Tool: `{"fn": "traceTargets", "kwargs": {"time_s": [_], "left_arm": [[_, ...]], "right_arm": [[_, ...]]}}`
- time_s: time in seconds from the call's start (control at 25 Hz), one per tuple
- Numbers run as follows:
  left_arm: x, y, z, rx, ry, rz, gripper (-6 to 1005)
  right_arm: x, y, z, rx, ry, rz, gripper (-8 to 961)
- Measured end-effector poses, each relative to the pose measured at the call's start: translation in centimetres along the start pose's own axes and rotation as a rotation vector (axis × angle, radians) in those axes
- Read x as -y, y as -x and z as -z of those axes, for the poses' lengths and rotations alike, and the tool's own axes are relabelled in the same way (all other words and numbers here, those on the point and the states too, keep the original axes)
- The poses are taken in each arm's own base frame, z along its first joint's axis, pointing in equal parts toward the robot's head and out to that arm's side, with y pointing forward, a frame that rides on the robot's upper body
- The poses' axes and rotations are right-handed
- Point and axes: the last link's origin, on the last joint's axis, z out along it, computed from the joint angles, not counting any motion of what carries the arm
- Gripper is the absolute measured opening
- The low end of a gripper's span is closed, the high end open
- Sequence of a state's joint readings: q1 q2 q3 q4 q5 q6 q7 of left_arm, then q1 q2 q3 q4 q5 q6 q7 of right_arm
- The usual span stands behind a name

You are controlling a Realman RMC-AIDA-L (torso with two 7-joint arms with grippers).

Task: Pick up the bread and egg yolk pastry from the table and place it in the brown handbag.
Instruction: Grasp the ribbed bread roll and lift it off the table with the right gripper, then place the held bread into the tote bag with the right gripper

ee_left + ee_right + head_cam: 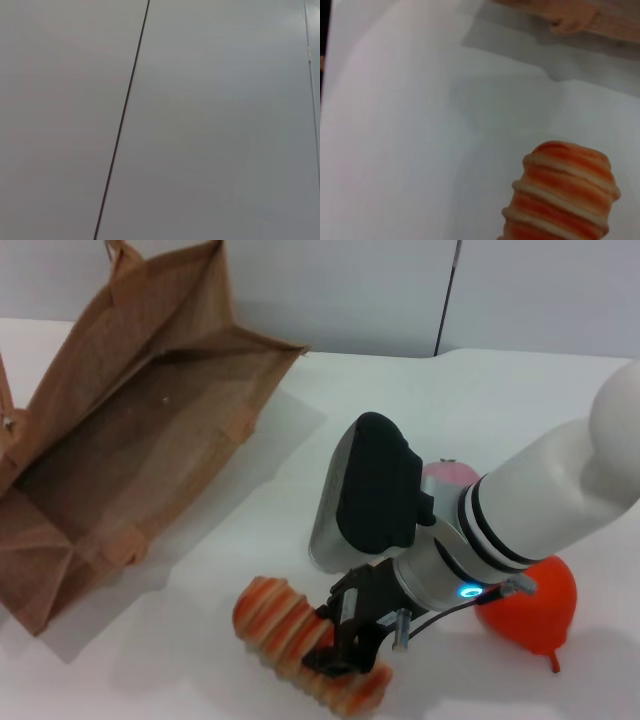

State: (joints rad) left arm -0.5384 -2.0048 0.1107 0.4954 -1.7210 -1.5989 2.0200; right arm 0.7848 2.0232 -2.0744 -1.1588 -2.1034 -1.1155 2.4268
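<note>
Now right claw (345, 645) straddles bread (280, 625) mid-loaf; on table (200, 640).

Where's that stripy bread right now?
The bread lies on the white table at the near edge of the head view, just below the open brown handbag, with the right gripper down on it.

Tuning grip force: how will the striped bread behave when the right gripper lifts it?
The bread is long, and the right gripper sits nearer one end, so it may tilt when lifted. Its ridges should resist slipping. Rounded, it could roll on the table if nudged.
</note>
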Motion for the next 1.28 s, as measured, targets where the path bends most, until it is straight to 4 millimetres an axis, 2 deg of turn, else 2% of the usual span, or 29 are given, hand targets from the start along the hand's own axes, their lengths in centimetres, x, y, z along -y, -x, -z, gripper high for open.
{"fn": "traceTargets", "kwargs": {"time_s": [0.24, 0.48, 0.84, 1.12, 1.28], "left_arm": [[-0.1, 0.2, -0.1, 0.011, 0.007, 0.003, 94], [-0.9, 0.7, -1.7, 0.026, 0.053, 0.014, 94], [-2.8, 1.8, -4.1, 0.058, 0.146, 0.05, 94], [-4.3, 2.4, -5.6, 0.079, 0.224, 0.091, 94], [-4.7, 2.6, -5.9, 0.087, 0.242, 0.094, 94]], "right_arm": [[-0.9, 1.4, 1.4, 0.044, 0.002, 0.07, 464], [-0.4, 2.9, 2.9, 0.072, -0.08, 0.144, 415], [1.7, 5.3, 3.5, 0.127, -0.209, 0.196, 341], [4.2, 5.8, 3.4, 0.114, -0.323, 0.17, 310], [5.0, 5.9, 3.7, 0.1, -0.373, 0.166, 311]]}}
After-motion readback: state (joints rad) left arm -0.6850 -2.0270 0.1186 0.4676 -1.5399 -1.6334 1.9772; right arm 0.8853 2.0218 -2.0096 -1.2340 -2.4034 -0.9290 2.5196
